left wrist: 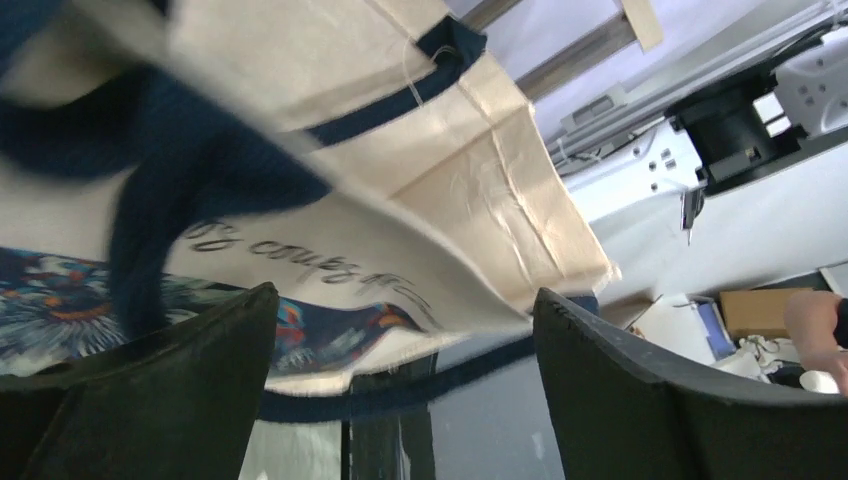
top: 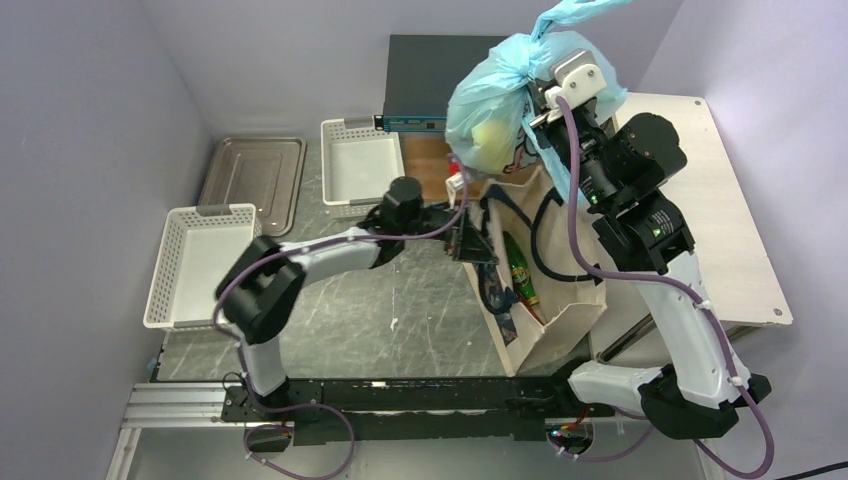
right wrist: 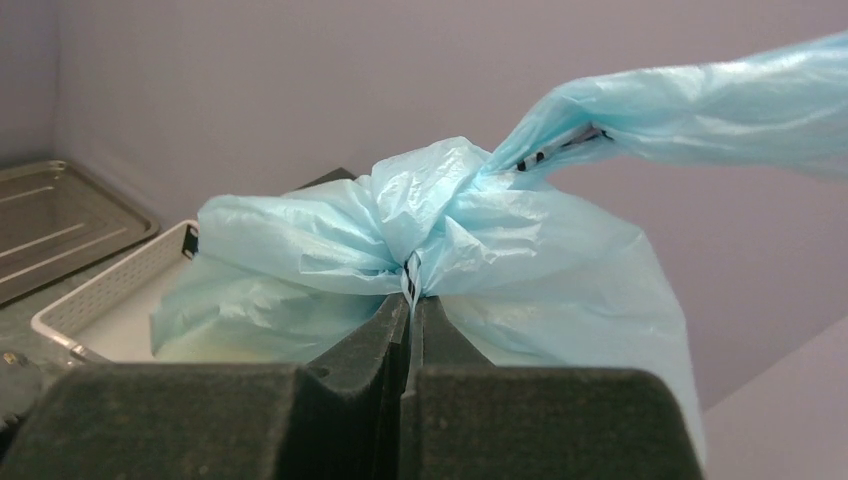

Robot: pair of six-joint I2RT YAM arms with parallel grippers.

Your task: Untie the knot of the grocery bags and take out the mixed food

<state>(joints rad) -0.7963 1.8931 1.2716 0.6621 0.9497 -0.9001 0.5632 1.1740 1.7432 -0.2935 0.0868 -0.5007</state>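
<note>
Right gripper (right wrist: 410, 308) pinches grocery bag (right wrist: 540, 260) below knot (right wrist: 425, 195); left gripper (left wrist: 405, 300) gapes.

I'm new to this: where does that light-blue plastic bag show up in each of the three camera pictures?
Top external: grocery bag, upper middle, hanging above the beige tote.
Left wrist: not in it; only the tote's side shows.
Right wrist: it fills the centre, the right fingers shut on it just below the knot.
Shared landmark: the white basket, left of the bag in the top and right wrist views.
</note>
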